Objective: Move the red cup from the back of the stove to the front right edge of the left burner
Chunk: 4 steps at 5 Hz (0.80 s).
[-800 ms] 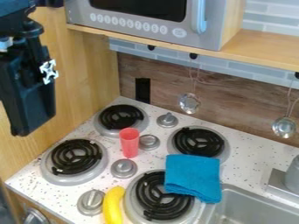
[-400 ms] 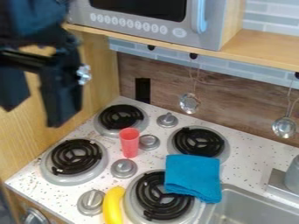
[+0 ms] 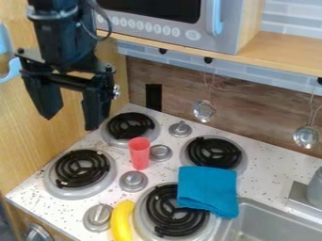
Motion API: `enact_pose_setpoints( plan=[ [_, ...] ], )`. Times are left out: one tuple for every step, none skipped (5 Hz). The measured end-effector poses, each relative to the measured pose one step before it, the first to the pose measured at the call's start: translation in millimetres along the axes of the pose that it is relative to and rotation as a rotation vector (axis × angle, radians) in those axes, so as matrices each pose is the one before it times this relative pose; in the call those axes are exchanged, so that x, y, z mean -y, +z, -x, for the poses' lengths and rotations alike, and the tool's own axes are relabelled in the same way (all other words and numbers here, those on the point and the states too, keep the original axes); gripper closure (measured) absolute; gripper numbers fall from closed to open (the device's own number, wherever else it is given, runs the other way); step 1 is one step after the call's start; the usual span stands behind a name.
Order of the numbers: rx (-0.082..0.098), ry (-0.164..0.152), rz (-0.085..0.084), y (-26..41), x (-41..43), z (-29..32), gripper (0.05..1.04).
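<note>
Toy stove top: end effector raised at upper left, spread, holding nothing

End effector (image 3: 70, 123): hangs in the upper left of the view, fingers pointing down and set wide apart. Nothing between them. It is in front of the wooden side panel (image 3: 31, 141), above the level of the burners.

Red cup (image 3: 140, 154): nearest loose item. Stands upright on the speckled white bench (image 3: 270, 164), just beside a grey knob (image 3: 160, 153) and near the rear left burner (image 3: 130, 126). Contact with that burner's rim: cannot tell.

Front left burner (image 3: 82, 169): to the left of the cup in the view.

Yellow banana (image 3: 121, 222): at the lower edge of the view, between a ridged knob (image 3: 98, 217) and the front right burner (image 3: 173, 212).

Blue cloth (image 3: 207, 190): folded, partly covering the front right burner, one end near the rear right burner (image 3: 213, 153), the other at the sink (image 3: 273, 223).

Above: grey microwave (image 3: 189, 23) on a wooden shelf (image 3: 283, 49).
</note>
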<state>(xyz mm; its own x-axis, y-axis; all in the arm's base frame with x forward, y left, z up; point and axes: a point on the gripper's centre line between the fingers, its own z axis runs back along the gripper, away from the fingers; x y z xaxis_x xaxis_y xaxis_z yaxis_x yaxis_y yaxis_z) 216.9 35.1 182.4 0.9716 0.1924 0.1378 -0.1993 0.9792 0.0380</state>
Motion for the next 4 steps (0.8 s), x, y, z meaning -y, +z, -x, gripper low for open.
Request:
enact_pose_setpoints(
  plan=[
    [-0.0159,0.0631,-0.0248,-44.85,-0.87,-42.36,0.079],
    [-0.0113,0.0436,-0.0108,-33.41,3.16,-48.16,0.079],
    [-0.0266,0.0613,0.0311,-38.83,-5.53,-45.97,0.079],
    [0.0173,0.0308,0.0217,-16.12,1.26,-34.42,0.079]
  ],
)
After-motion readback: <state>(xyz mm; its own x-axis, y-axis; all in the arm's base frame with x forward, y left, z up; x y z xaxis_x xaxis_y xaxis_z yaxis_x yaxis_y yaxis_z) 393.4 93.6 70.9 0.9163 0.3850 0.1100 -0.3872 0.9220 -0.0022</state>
